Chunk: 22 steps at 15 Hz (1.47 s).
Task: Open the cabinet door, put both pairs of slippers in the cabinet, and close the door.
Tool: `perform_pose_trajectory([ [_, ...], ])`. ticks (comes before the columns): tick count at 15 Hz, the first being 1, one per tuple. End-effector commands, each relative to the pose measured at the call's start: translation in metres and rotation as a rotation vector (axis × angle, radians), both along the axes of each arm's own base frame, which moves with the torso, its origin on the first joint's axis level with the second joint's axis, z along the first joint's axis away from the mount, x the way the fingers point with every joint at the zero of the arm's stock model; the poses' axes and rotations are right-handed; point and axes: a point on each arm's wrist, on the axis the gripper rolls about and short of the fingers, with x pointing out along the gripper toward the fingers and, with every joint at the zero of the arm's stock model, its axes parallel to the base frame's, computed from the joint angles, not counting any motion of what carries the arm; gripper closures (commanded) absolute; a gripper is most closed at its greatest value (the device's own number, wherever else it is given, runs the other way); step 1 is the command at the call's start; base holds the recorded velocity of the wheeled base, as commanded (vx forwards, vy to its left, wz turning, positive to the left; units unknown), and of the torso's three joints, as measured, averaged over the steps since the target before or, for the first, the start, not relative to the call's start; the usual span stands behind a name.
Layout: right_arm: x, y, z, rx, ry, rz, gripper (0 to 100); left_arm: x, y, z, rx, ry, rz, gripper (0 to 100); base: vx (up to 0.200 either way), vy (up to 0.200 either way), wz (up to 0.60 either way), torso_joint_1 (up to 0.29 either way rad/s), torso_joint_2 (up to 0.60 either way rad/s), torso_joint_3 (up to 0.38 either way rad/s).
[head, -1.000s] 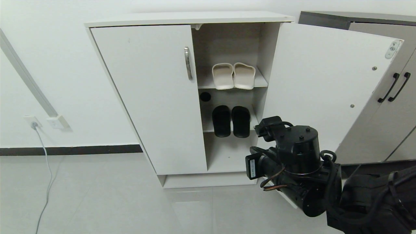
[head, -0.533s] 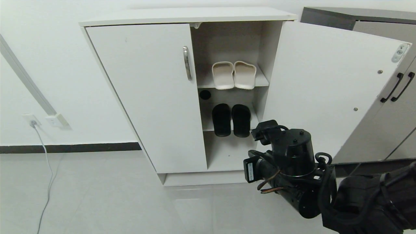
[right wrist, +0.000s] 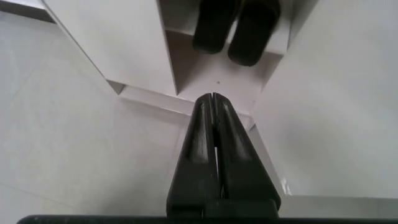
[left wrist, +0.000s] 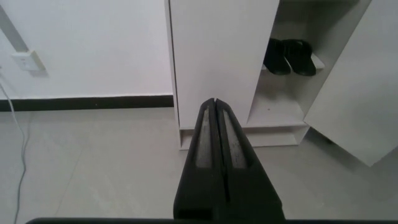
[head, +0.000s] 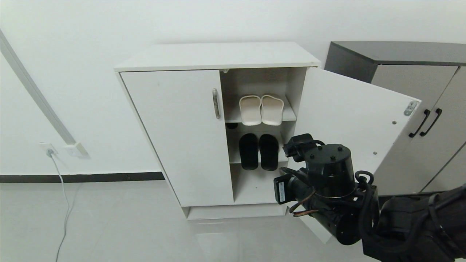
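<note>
Both pairs are inside the white two-door cabinet (head: 218,54): the cream slide slippers (head: 261,109) on the upper shelf (head: 289,117) and the black slide slippers (head: 259,151) on the shelf below (head: 235,160), ahead of the right jaws' tips. I judge that only the closing is left. The jaws of your right arm (head: 327,174) are pressed together and hold nothing; the jaws of the left arm (left wrist: 217,186) are also closed and empty, well apart from the cabinet. The flat white right-hand door (head: 346,116) stands open just to the right of the right jaws, its inner face toward them. Here is the danger: a push from this side would swing it wider, toward the grey cupboard (head: 400,69) behind; you must first come around its free edge. The near ends of the black pair also seem to overhang their shelf, so the door could catch them. The door is upright, its long axis vertical, its free edge pointing away from the cabinet to your right. Each slipper's long axis runs front to back, in line with the jaws; I cannot tell which end is the toe.
</note>
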Motion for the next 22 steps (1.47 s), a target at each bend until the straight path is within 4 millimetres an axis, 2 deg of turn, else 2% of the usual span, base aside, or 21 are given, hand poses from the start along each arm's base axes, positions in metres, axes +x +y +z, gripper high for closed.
perform_pose_trajectory([
  [1,-0.0001,-0.0001,0.0000,-0.001,0.000,0.000,100,0.0001,0.0000,0.0000,-0.001,0.002,0.002,100,0.000,0.000,0.00,0.139,-0.48,-0.344],
  [9,0.0004,0.0005,-0.0014,-0.003,0.002,0.000,100,0.0001,0.0000,0.0000,-0.002,0.002,0.002,100,0.000,0.000,0.00,0.163,-0.49,-0.324],
  [22,-0.0008,-0.0010,-0.0030,-0.008,0.006,0.000,100,0.0001,0.0000,0.0002,-0.004,0.000,0.002,100,0.000,0.000,0.00,0.225,-0.54,-0.318],
])
